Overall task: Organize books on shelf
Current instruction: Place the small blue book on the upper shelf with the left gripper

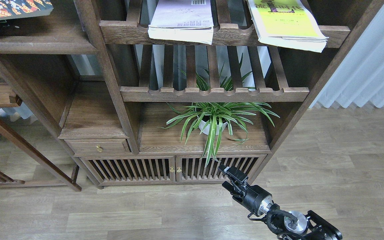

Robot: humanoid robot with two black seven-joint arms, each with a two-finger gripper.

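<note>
The book with the crowd photo (13,8) is at the top left, over the solid dark plank shelf (42,46); most of it is cut off by the frame edge, and I cannot tell whether it rests on the plank. The white book with a barcode (182,21) lies on the upper slatted shelf. The yellow-green book (286,25) lies to its right on the same shelf, overhanging the front rail. My right gripper (223,175) is low in front of the cabinet doors, open and empty. My left gripper is out of view.
A potted spider plant (215,121) stands on the cabinet top under the lower slatted shelf (213,94). Slatted cabinet doors (175,170) are just beyond my right gripper. A small drawer (98,146) is at the left. White curtains (371,66) hang at the right over wood floor.
</note>
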